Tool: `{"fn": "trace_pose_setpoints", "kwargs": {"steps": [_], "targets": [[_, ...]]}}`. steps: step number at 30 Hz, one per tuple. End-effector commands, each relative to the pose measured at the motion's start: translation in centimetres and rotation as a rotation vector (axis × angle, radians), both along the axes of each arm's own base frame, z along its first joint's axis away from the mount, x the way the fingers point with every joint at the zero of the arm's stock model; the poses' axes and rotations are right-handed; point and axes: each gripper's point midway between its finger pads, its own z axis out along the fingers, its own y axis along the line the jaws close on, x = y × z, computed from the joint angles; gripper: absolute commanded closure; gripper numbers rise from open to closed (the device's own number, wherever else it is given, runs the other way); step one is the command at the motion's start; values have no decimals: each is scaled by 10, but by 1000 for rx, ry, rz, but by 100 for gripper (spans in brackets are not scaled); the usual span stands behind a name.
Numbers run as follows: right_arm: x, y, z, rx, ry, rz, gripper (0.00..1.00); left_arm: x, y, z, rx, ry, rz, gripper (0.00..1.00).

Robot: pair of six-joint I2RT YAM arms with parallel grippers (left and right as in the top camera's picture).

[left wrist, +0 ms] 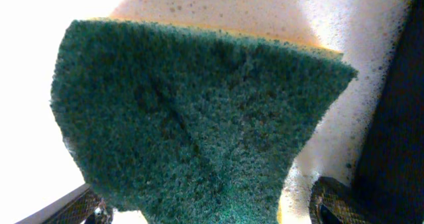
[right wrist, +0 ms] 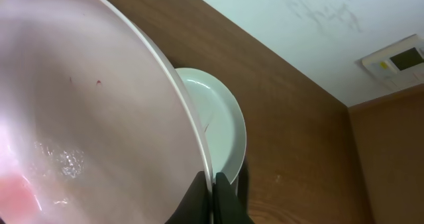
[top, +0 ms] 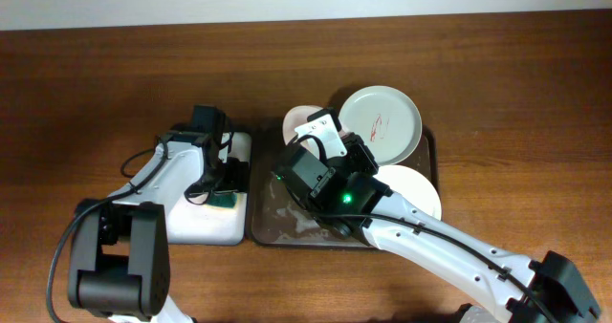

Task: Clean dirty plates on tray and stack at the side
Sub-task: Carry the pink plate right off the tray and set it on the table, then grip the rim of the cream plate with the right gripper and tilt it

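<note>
Where the right gripper [right wrist: 213, 199] meets the held plate [right wrist: 86, 118], its jaws sit narrow, pinched on the rim with one dark finger on each side. The plate spreads away to the left of the jaws, wet, pinkish, with a few red flecks. From overhead, this plate [top: 298, 120] lies just ahead of the right gripper [top: 320, 134], over a far corner of the brown tray [top: 260, 229]. It is lifted.

The marked plate [right wrist: 222, 124] stands just beyond the jaws, close behind the held rim. Overhead, it [top: 381, 124] shows a red scribble. A third plate [top: 421, 194] lies behind the jaws, partly under the right arm, also on the tray. Foam shows on the tray floor.

The sponge lies between the left gripper's spread jaws, with the creased green face up close and a yellow edge beyond. Overhead, the gripper [top: 218, 191] and sponge [top: 226, 201] are over the small tray [top: 206, 229], on the table [top: 96, 94].
</note>
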Motion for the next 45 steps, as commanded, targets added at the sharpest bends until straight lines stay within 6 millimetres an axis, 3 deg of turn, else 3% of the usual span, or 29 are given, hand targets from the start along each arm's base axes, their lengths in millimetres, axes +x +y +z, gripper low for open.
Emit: {"fn": "trace_pose_setpoints", "kwargs": {"steps": [1,4,6,10,12,17,22,25,26,29,30,32,33,37,41,42,43,44,45], "targets": [[1,-2,20,28,-60,-24,96,1,0,-2,-2,4,-6,12],[1,-5,22,34,-74,-43,96,2,0,-2,-3,-2,-6,12],[5,-18,18,160,-94,-144,96,11,-1,-1,-8,-38,-6,11],[17,-30,0,335,31,-170,96,36,-2,3,-8,-144,-3,10],[25,-56,6,465,63,-221,96,50,1,7,11,-202,3,11],[28,-131,25,688,94,-343,96,50,1,7,11,-200,2,13],[20,-218,-4,891,190,-564,96,49,1,6,11,-196,2,20],[2,-286,-33,915,214,-789,96,47,0,1,12,-182,0,21],[-2,-298,-40,924,222,-833,96,46,1,-2,13,-173,0,21],[-15,-335,-64,959,244,-963,96,42,1,-16,19,-135,0,32],[-19,-343,-70,963,251,-993,96,40,2,-20,21,-123,-1,43],[-27,-357,-85,972,276,-1054,96,40,2,-21,22,-122,0,85],[-28,-359,-92,972,292,-1070,96,42,2,-21,23,-127,0,100],[-30,-360,-114,969,354,-1101,96,51,13,-13,91,-160,13,100],[-30,-359,-128,972,393,-1114,95,70,11,3,85,-211,16,97],[-30,-359,-128,973,392,-1114,82,71,11,5,85,-209,16,58],[-29,-358,-128,980,395,-1109,37,69,11,8,86,-194,16,24],[-29,-353,-129,1002,408,-1099,25,65,11,9,84,-174,14,21],[-27,-343,-129,1045,444,-1049,23,61,8,12,71,-147,9,12]]}}
